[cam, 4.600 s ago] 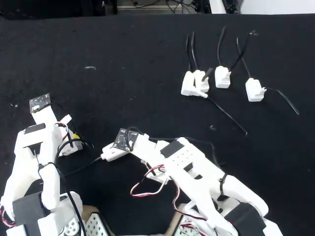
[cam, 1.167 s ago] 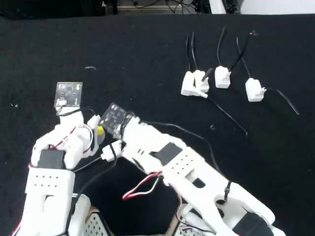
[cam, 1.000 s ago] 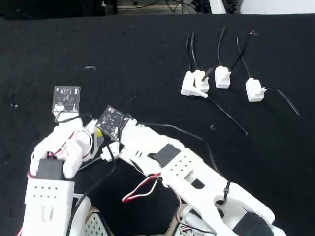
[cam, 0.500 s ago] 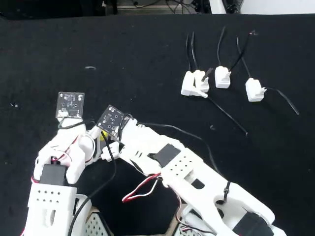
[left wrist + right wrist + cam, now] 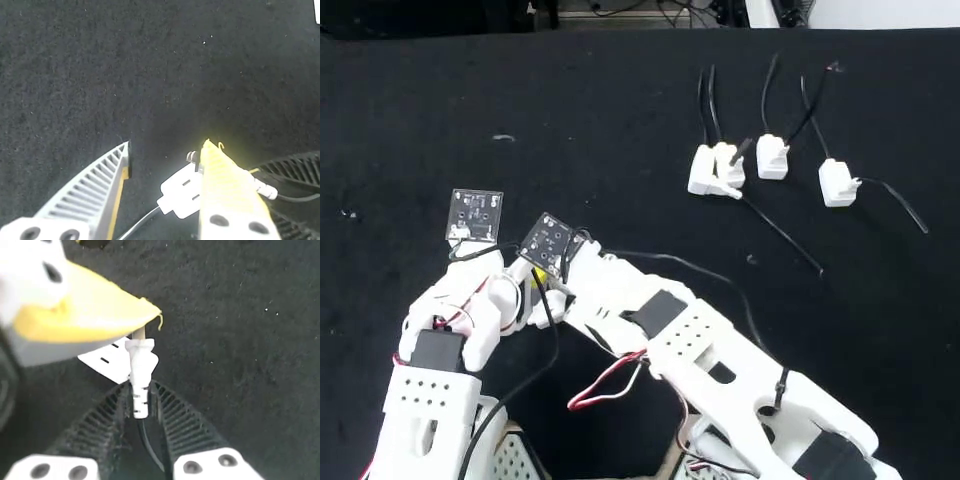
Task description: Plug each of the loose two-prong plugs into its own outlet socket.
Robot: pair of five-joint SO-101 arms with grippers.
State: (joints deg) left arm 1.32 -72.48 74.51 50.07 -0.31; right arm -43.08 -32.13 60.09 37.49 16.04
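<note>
A black cloth covers the whole table [image 5: 620, 100], with small pale specks on it. Behind the far edge, a narrow strip of the room shows some dark cables [image 5: 670, 10].

At the left, the left arm [image 5: 430, 370] rises from the near edge and leans toward the middle. A small square board [image 5: 475, 215] sits on its wrist. The left gripper [image 5: 167, 145] hangs low over the cloth with its fingers wide apart, one white and ribbed, one yellow. A white socket block [image 5: 180, 194] with two slots lies on the cloth inside this gap, just beside the yellow finger.

The right arm [image 5: 720, 370] comes from the near right corner and stretches diagonally to the left, with a second board [image 5: 550, 245] on its wrist. The right gripper [image 5: 140, 387] meets the left one there. Its black ribbed fingers are closed narrowly on a white two-prong plug [image 5: 140, 365], whose prongs point past the socket block, very near it; I cannot tell if they touch.

Far to the right and well apart lie a double white connector [image 5: 713, 170], a middle connector [image 5: 772, 158] and an outer connector [image 5: 838, 184], each with a black cord.
</note>
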